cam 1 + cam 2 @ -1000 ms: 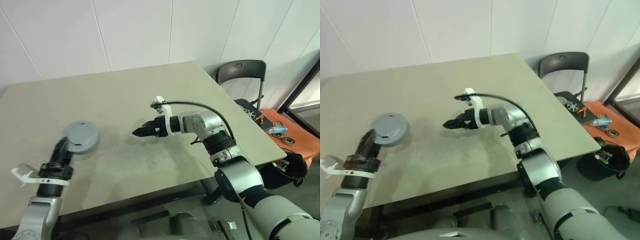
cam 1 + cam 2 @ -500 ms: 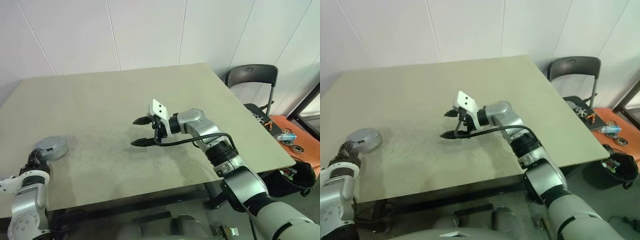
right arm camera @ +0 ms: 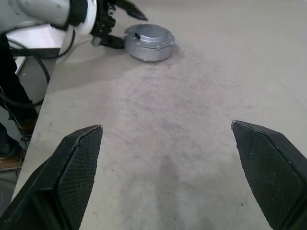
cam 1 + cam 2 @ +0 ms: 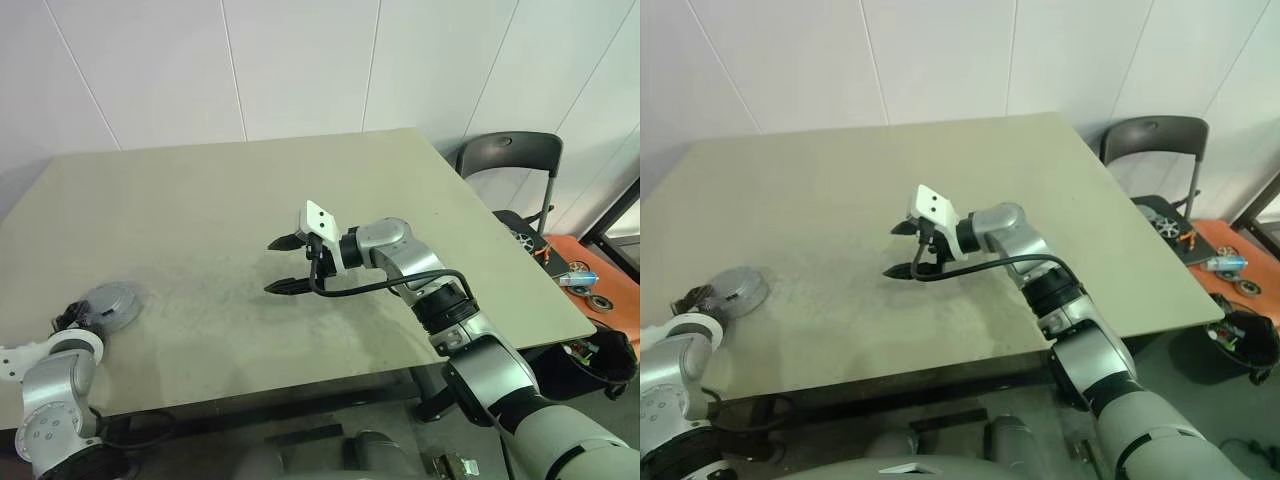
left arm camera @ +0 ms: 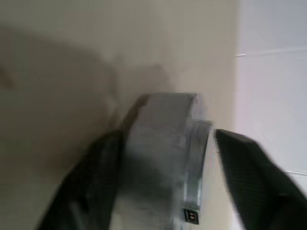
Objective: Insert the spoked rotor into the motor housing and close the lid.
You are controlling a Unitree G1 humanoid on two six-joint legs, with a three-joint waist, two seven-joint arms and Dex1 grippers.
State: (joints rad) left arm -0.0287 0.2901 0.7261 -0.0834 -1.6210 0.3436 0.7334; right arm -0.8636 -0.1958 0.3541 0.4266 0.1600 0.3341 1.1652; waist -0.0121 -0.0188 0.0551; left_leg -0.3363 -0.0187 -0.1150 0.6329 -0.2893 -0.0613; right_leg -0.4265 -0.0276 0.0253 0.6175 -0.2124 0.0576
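A round silver-grey lid point(image 4: 108, 303), plain face up, caps a closed disc-shaped unit that lies flat on the table toward its left front corner. The motor housing under the lid cannot be told apart from it, and the spoked rotor is hidden. My left gripper point(image 4: 72, 318) is open with its fingers astride the unit's rim; the left wrist view shows the grey side wall point(image 5: 163, 158) between them, with a gap at one finger. My right gripper point(image 4: 270, 267) hangs open and empty over the middle of the table, pointing left toward the lid point(image 3: 149, 42).
The beige table point(image 4: 230, 200) runs on well to the left of the lid. A black chair point(image 4: 510, 160) stands past the table's right edge, beside an orange surface point(image 4: 585, 270) with small parts. A black cable loops under my right wrist.
My left gripper brought the grey unit down from the air to the table's left side, and its fingers have since spread off it. My right wrist rolled, spreading its fingers one above the other.
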